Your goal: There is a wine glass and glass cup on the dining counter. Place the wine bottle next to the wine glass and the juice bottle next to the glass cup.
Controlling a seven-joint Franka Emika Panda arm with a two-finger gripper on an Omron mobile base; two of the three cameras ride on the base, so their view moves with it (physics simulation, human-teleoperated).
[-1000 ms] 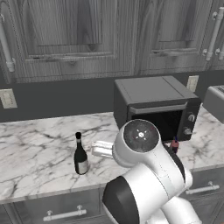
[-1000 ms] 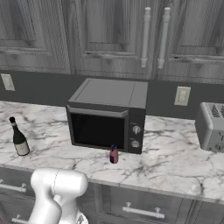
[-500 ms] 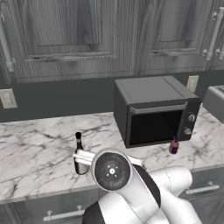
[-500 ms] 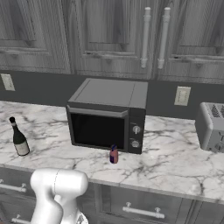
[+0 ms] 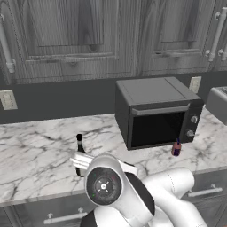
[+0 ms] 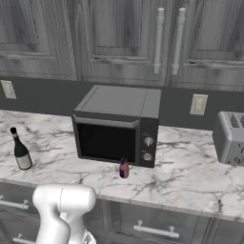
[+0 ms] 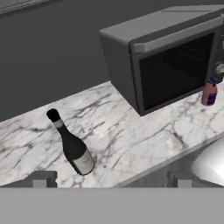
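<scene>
no text, brand or number could be read; the pale label on the wine bottle, at the frame's lower left, looked blank.

Bare marble surface is lying open all around the wine bottle at lower left of the hand view. The microwave is blocking the upper right, with the juice bottle standing just beside its front.

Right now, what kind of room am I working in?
A home kitchen, by the look of it: a marble counter with a microwave and a toaster on it, grey wooden cabinets above and drawers below.
</scene>
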